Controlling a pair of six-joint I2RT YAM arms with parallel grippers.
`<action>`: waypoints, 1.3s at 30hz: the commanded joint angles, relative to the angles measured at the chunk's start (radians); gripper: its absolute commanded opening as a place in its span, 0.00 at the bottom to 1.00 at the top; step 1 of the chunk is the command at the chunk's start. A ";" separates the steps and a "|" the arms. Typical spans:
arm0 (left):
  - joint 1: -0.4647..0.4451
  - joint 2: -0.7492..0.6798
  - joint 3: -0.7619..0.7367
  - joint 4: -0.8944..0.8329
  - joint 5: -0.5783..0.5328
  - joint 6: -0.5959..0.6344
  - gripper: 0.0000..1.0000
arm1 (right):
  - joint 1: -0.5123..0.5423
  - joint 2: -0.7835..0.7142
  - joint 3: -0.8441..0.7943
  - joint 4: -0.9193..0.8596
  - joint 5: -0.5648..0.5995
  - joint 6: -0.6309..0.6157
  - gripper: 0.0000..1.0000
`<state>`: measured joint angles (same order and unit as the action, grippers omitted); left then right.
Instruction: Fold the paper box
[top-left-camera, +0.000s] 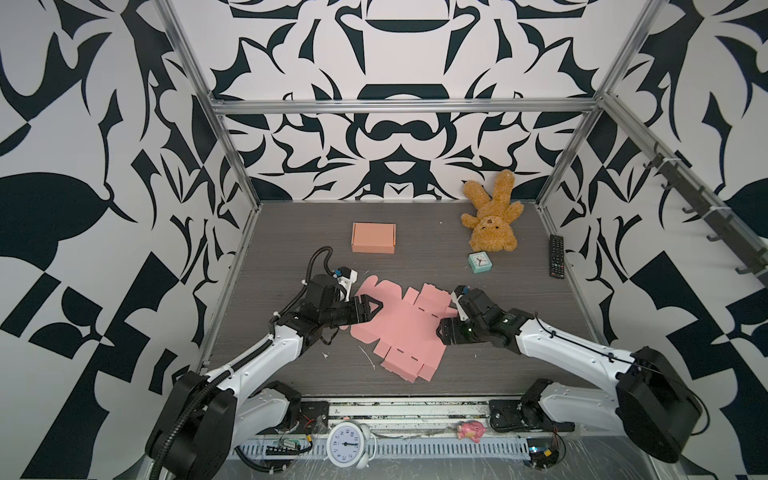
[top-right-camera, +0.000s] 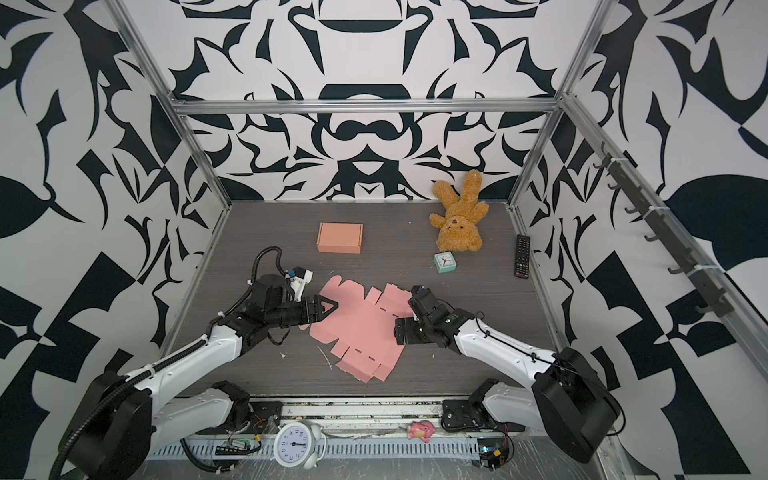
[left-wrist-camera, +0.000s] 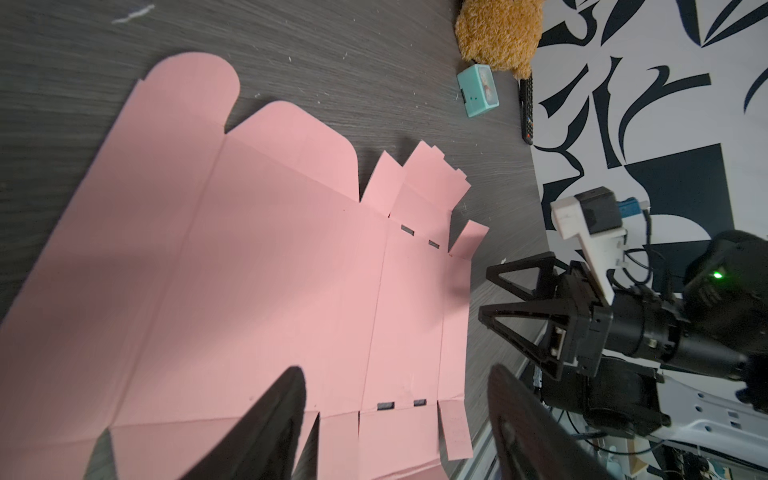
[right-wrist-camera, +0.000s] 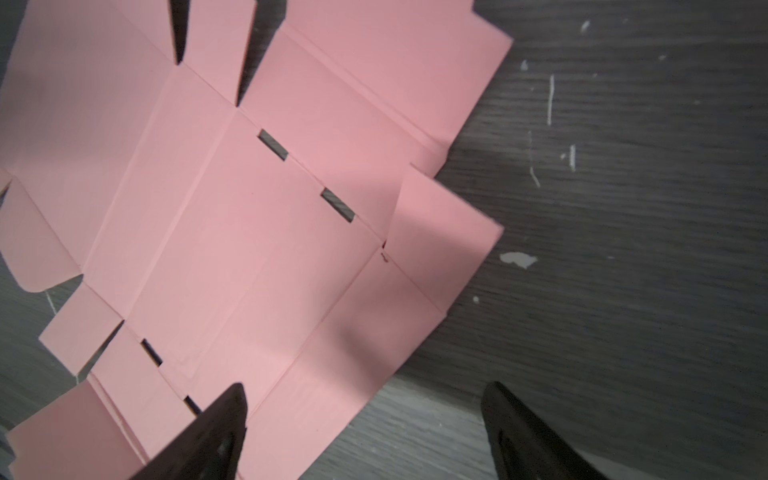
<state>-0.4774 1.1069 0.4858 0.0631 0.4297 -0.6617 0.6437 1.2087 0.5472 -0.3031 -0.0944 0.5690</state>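
1. Left of centre in both top views, my left claw (top-left-camera: 375, 310) stands wide, holding nothing, at the sheet's left edge.
2. Mid-frame, the pink paper box (top-left-camera: 395, 328) lies flat and unfolded on the table (top-left-camera: 291, 232).
3. At its right edge, my right claw (top-left-camera: 441, 330) gapes wide, one finger over paper, one over bare table.

Black and white swirly walls (top-left-camera: 395, 145) are standing around a grey wooden floor (top-left-camera: 415, 257), and shiny bars (top-left-camera: 399, 106) are running along their edges.
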 joint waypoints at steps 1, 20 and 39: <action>-0.002 -0.012 -0.011 -0.012 -0.024 -0.010 0.72 | -0.023 0.012 -0.006 0.082 -0.032 -0.016 0.90; -0.002 0.027 -0.023 0.033 -0.016 -0.045 0.72 | -0.063 0.211 0.136 0.124 -0.056 -0.074 0.89; -0.003 0.039 -0.032 0.028 -0.027 -0.045 0.72 | -0.064 0.552 0.458 0.154 -0.170 -0.149 0.87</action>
<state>-0.4774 1.1385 0.4633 0.0898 0.4076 -0.7033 0.5827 1.7260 0.9470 -0.1524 -0.2104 0.4526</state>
